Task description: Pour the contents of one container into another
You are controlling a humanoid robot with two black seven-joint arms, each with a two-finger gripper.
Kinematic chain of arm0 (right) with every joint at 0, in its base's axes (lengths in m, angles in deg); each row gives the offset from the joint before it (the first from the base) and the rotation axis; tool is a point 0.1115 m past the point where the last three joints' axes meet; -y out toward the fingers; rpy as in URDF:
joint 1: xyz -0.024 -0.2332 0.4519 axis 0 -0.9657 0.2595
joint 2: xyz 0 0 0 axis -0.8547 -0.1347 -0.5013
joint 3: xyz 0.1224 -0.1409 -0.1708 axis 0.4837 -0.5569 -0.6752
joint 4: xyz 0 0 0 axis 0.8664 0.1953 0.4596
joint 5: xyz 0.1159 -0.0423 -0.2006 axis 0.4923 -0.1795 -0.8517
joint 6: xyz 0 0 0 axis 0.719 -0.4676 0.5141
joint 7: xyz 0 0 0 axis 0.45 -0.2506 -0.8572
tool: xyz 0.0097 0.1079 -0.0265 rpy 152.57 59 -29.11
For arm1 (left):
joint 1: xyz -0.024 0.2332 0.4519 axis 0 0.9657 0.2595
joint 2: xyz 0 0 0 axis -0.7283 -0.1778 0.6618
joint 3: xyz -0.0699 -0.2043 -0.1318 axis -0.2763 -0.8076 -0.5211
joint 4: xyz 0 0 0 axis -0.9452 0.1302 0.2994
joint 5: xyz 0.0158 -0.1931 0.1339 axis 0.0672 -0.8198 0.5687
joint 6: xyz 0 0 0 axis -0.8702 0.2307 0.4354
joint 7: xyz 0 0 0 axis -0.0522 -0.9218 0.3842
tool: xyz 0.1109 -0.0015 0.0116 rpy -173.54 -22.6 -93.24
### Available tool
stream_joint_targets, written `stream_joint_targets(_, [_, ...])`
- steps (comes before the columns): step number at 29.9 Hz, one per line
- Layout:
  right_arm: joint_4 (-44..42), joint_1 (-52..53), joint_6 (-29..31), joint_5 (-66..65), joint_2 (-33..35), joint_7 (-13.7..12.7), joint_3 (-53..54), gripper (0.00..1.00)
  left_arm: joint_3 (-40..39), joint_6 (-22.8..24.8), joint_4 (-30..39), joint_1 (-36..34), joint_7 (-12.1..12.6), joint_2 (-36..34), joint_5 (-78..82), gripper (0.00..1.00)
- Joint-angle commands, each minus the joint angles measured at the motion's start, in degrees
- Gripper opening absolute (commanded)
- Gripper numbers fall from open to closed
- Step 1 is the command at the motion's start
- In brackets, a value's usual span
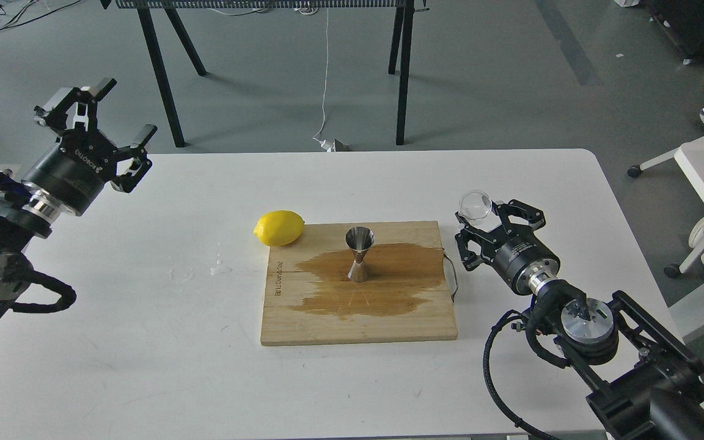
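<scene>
1. The right gripper (485,225) was closed on the clear cup (475,206), which sat tilted at its fingertips, mouth turned up and toward the camera. The cup was off to the right of the cutting board (358,318), just past its right edge and raised above the white table (144,366).
2. The left gripper (113,122) was spread wide and held nothing, far to the left of the board and beyond its back edge.
3. The steel jigger (359,253) stood upright near the middle of the board, inside a broad dark wet stain (382,281) soaking the wood.
4. A lemon (278,227) lay touching the board's back-left corner; a few clear drops (220,267) sat on the table just left of the board.
5. Whether any liquid was in the cup could not be told.
6. Judged from the stain, accuracy mattered most: the cup should travel left over the board, its rim directly above the jigger's narrow mouth, before tipping slowly.
7. Keeping the rim low and close above the jigger, without touching it, would likely avoid knocking it over.
</scene>
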Motion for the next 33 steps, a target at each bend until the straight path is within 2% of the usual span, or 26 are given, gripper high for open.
stream_joint_targets(1, [0.4,3.1,-0.1,-6.5,-0.9,-0.1,-2.8,0.35,0.0,0.0,0.0,0.0,0.0,0.0,0.0,0.88])
stream_joint_targets(14, [-1.8,14.8,-2.3,-20.4,-5.3,0.0,-16.7,0.35,0.0,0.0,0.0,0.1,0.0,0.0,0.0,0.88])
stream_joint_targets(22, [-1.8,19.0,-3.8,-26.0,-5.3,0.0,-25.0,0.35,0.0,0.0,0.0,0.1,0.0,0.0,0.0,0.89])
stream_joint_targets(33, [-0.9,18.3,-3.7,-26.2,-2.3,0.1,-24.2,0.35,0.0,0.0,0.0,0.3,0.0,-0.1,0.0,0.89])
